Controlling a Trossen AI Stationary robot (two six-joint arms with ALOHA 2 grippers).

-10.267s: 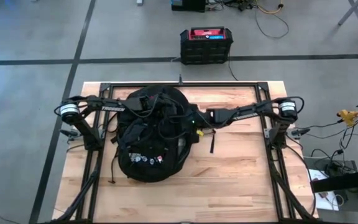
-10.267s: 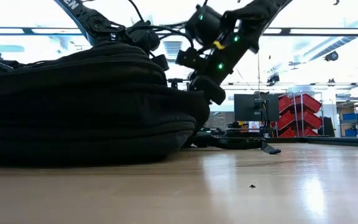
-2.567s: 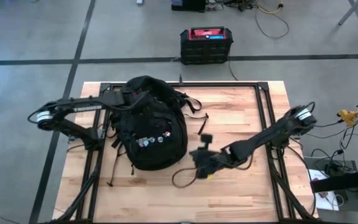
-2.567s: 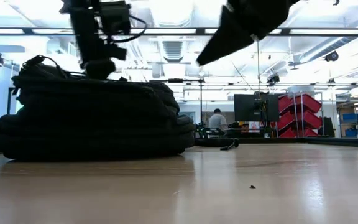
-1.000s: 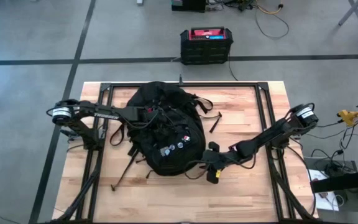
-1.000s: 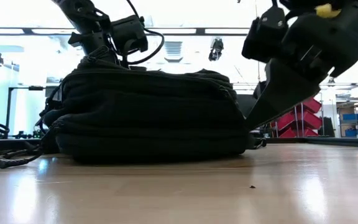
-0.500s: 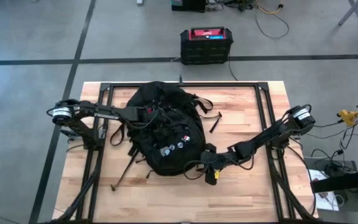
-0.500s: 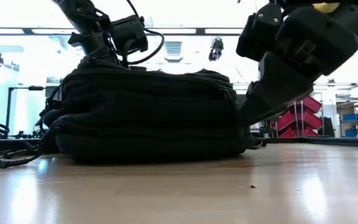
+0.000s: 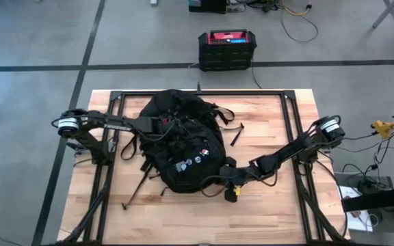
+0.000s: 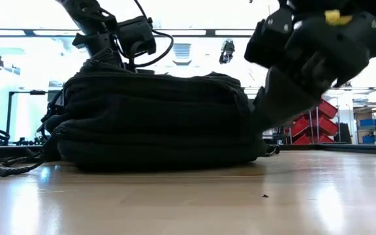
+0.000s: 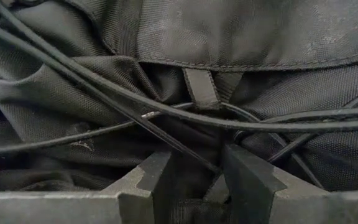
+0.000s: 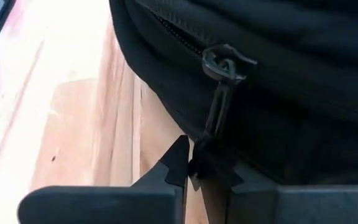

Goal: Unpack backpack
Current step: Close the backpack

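Right jaws pinch zipper pull point(image 12: 219, 112); backpack point(image 9: 180, 147) contents hidden.

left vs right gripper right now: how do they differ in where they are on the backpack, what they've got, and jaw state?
Place: the left gripper sits on top of the backpack, near its middle; the right gripper is low at its side edge, beside the table.
Grip: the left gripper's fingers hold nothing; the right gripper has the zipper pull cord.
Jaws: the left stands partly apart over the fabric; the right is shut tight.
Shared: both are on the backpack.
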